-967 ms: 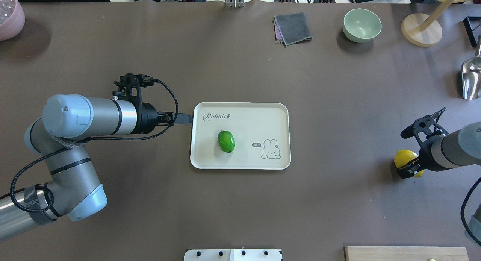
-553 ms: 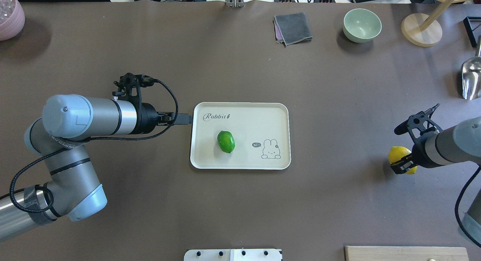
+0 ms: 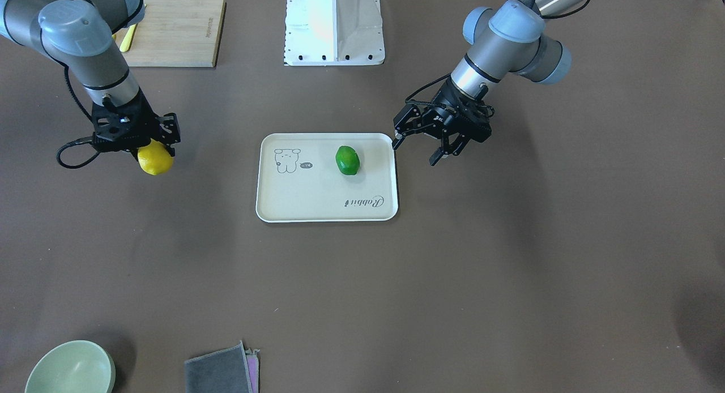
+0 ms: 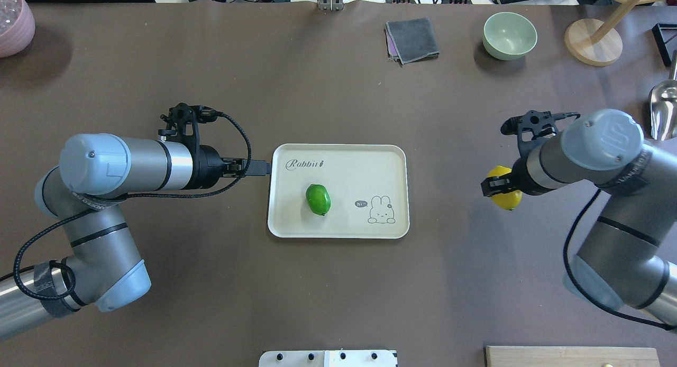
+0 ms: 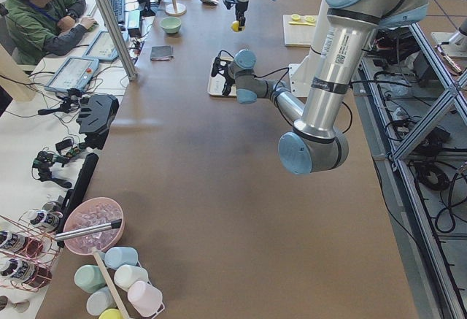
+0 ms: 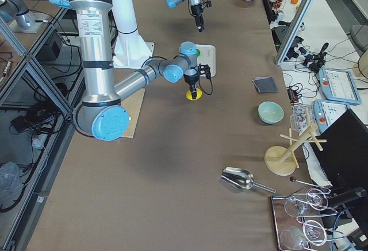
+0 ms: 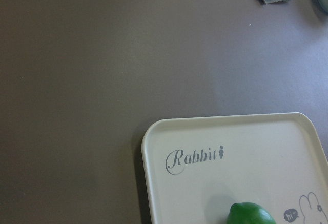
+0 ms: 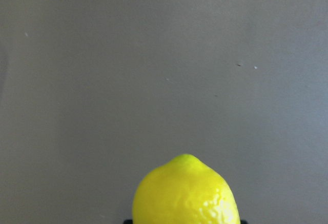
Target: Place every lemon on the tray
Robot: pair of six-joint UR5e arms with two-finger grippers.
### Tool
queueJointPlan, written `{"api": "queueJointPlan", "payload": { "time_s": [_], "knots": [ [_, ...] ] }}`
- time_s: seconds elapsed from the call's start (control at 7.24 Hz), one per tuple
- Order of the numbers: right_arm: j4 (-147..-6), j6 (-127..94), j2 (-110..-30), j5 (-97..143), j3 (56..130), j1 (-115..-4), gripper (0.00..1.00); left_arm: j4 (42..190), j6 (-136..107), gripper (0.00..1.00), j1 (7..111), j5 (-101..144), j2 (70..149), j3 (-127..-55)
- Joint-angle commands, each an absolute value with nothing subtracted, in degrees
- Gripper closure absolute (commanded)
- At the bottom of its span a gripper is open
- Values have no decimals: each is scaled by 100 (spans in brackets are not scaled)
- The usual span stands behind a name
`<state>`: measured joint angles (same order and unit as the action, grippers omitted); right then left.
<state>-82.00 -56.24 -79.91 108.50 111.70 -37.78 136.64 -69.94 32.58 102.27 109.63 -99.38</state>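
Right arm (image 4: 582, 155) swung inward, its end effector (image 4: 497, 185) gripping yellow lemon (image 4: 508, 200).

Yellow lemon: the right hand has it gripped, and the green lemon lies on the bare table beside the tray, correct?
Not quite. The green lemon lies on the tray, not on the bare table; the overhead exterior view shows it. The right hand does have the yellow lemon gripped.

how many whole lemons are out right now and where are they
2. The green lemon lies on the tray. The yellow lemon is held in the right gripper over the bare table, well off to the tray's side.
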Motion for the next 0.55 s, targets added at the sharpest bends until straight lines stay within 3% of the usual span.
{"api": "queueJointPlan", "payload": {
  "time_s": [0.0,0.28,0.41],
  "knots": [
    [-8824,-7567,-6537,10802,10779,-3368,100,13658,-6979,1,3252,10230,10960,-9923],
    [-8781,-8469,-5227,10409,9517,-3086,100,13658,-6979,1,3252,10231,10960,-9914],
    [-8754,-8542,-5055,10293,9284,-3059,45,13658,-6979,1,3252,10230,10960,-9905]
  ]
}}
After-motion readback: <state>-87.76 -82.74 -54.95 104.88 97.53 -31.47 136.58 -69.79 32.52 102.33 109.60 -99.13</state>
